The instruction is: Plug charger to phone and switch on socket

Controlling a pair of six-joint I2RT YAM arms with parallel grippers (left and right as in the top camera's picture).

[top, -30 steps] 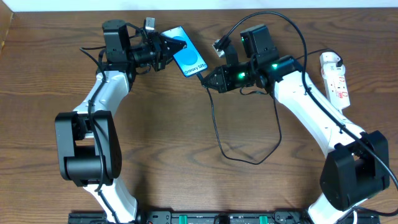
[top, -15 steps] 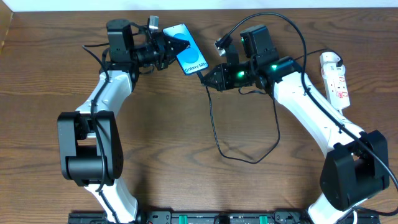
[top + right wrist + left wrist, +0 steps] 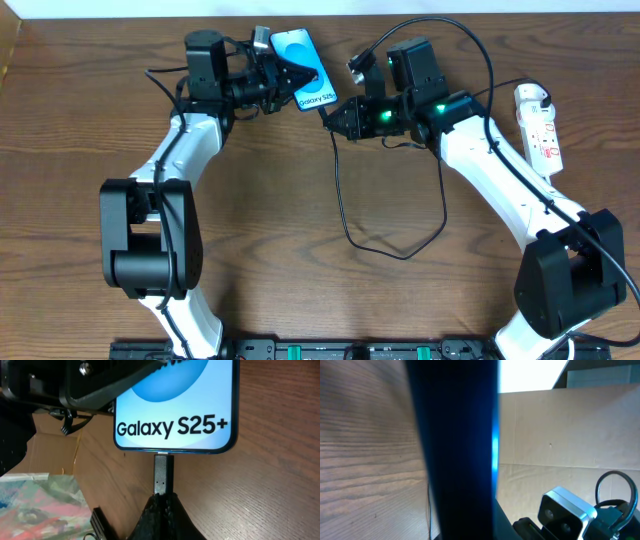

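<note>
Right gripper (image 3: 161, 507) clamped on thin black charger's plug tip (image 3: 163, 475), aimed along long axis of blue-screened rectangular phone (image 3: 175, 415), seemingly seated in its bottom edge; left gripper (image 3: 281, 74) pinching phone.

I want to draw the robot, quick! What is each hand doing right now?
Left hand: closed on the phone.
Right hand: closed on the charger, its plug tip at the phone's bottom edge.

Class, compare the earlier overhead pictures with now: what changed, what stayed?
The left gripper carried the phone rightward, toward the far edge of the table. The right gripper, holding the charger by its plug tip, followed slightly. Both grips and the socket are unchanged.
</note>
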